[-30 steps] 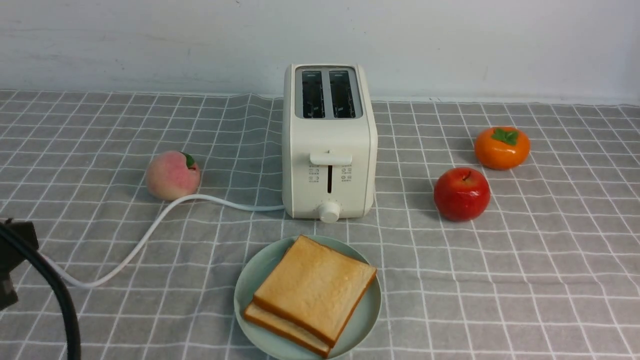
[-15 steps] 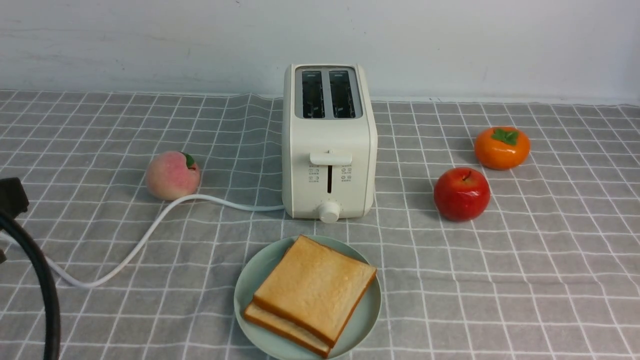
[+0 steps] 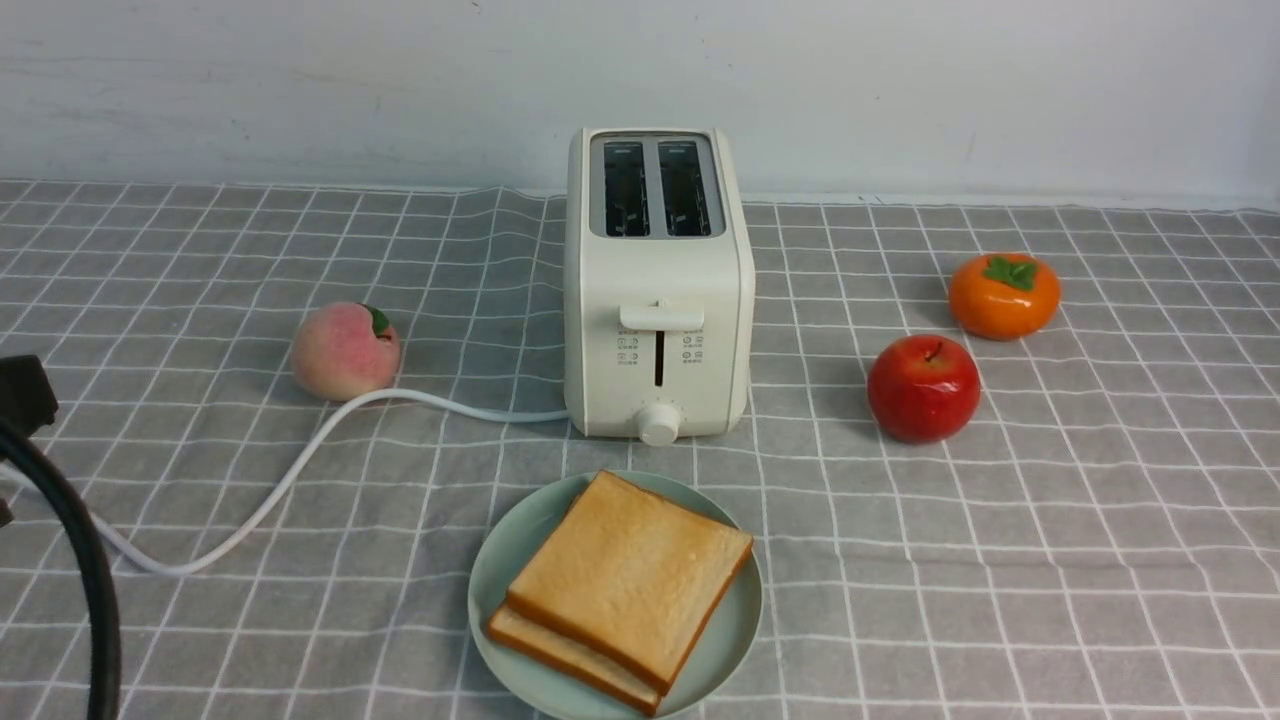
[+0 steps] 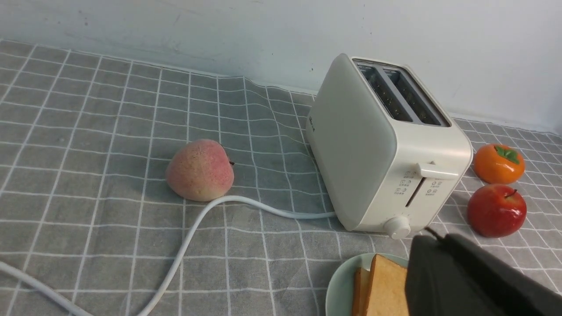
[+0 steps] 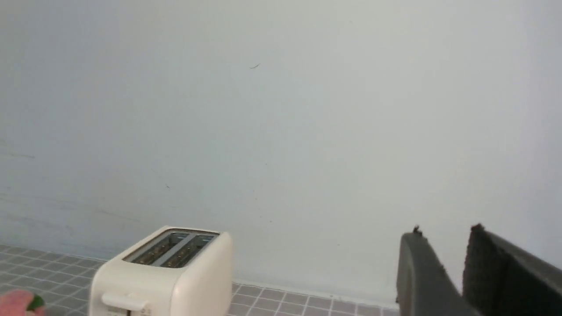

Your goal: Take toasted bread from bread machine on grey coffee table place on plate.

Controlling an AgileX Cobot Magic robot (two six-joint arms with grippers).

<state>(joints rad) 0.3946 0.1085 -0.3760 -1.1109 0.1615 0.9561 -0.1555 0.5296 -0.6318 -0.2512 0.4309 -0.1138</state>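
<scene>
**Currently: toasted bread on plate, both grippers unloaded**

**Markings.** The cream-white boxy two-slot bread machine has small printed icons on either side of its front slide lever, above the round knob. They are too small to read. The left wrist view also shows a faint mark high on the machine's side panel, which is likewise illegible.

**View coverage.**
- The front view shows the full layout. Two square golden-tan slices of toasted bread lie stacked flat on the round pale mint-green plate, just in front of the bread machine on the grey coffee table with its white-checked cloth.
- A pink peach sits to the left, touching the white cord. A red apple and a glossy orange fruit sit to the right.
- Of the robot, this view shows only a black part of the left arm, at the left edge.
- The left wrist view shows only one edge of the plate and bread, the rest being covered by the left gripper.
- The right wrist view shows mostly pale wall, plus the top of the machine and a sliver of peach.

**End effectors.**
- The left gripper is fully closed and holds nothing. The toasted bread lies to its right — well apart in the front view.
- The right gripper has its jaws slightly parted with nothing between them. It is aimed at the wall above the table.
</scene>
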